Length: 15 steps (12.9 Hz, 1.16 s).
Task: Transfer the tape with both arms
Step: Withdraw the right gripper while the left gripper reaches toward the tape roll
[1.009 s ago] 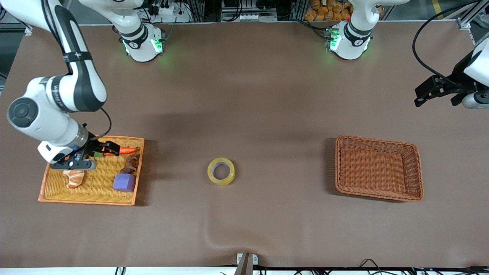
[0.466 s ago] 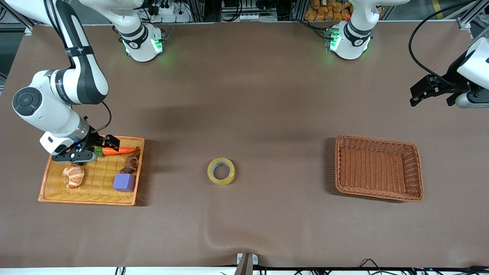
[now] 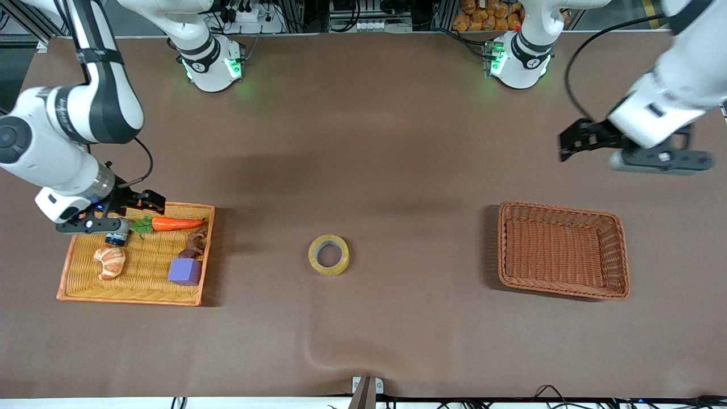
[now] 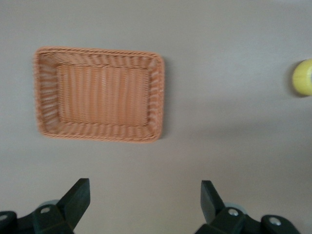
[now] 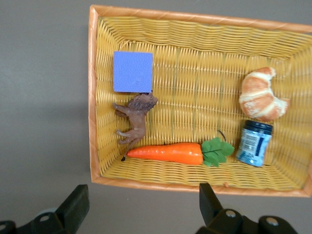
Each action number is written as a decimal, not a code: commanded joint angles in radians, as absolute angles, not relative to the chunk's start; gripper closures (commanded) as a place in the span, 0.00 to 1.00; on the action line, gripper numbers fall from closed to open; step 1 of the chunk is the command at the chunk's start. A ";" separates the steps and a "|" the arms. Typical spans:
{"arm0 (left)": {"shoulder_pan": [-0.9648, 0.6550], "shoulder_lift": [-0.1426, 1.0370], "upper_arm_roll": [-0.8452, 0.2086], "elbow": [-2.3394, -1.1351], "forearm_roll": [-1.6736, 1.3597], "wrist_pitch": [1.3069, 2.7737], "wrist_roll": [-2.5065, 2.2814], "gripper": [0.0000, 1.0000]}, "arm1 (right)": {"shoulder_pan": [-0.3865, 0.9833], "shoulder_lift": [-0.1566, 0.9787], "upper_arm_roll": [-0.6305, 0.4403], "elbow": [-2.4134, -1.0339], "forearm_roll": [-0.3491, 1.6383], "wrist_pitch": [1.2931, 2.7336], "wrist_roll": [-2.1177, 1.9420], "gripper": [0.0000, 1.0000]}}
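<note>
The tape (image 3: 329, 255), a yellowish ring with a grey core, lies flat on the brown table between the two baskets; it also shows at the edge of the left wrist view (image 4: 303, 77). My left gripper (image 3: 571, 145) is open and empty in the air over bare table, beside the brown wicker basket (image 3: 562, 289); its wrist view shows its gripper (image 4: 144, 200) with bare table between the jaws. My right gripper (image 3: 142, 201) is open and empty over the rim of the yellow tray (image 3: 130, 298); in its own view the gripper (image 5: 141, 202) has nothing between the jaws.
The yellow tray (image 5: 95, 97) holds a carrot (image 5: 168, 152), a purple block (image 5: 132, 71), a brown lion figure (image 5: 136, 117), a croissant (image 5: 261, 95) and a blue jar (image 5: 254, 143). The brown basket (image 4: 158, 97) holds nothing.
My right gripper has risen off the tray's contents to its rim, uncovering the carrot and jar. My left arm has swung in over the table toward the middle.
</note>
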<state>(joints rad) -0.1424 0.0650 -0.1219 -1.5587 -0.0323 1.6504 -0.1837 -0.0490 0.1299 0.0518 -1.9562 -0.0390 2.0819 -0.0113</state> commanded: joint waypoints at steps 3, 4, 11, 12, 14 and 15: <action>-0.340 0.246 -0.169 -1.530 -0.066 1.878 -0.527 0.00 | -0.063 0.123 0.057 -1.884 -0.025 1.989 -0.015 0.00; -0.395 0.317 -0.166 -1.484 -0.060 1.914 -0.604 0.00 | -0.063 0.126 0.057 -1.837 -0.025 1.915 -0.017 0.00; -0.571 0.699 -0.149 -1.356 0.034 2.264 -0.932 0.00 | -0.063 0.123 0.051 -1.732 -0.026 1.740 -0.015 0.00; -0.586 0.731 -0.147 -1.356 0.034 2.304 -0.952 0.00 | -0.064 0.123 0.051 -1.711 -0.026 1.717 -0.017 0.00; -0.623 0.799 -0.130 -1.350 0.034 2.379 -0.989 0.00 | -0.063 0.123 0.052 -1.666 -0.028 1.648 -0.017 0.00; -0.656 0.825 -0.100 -1.342 0.032 2.422 -1.009 0.00 | -0.063 0.123 0.054 -1.654 -0.028 1.625 -0.017 0.00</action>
<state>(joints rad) -0.5962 0.7660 -0.1473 -1.3960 0.0126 2.3722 -0.9526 -0.0492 0.1273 0.0434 -1.6941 -0.0391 1.6799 -0.0112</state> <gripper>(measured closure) 0.000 0.000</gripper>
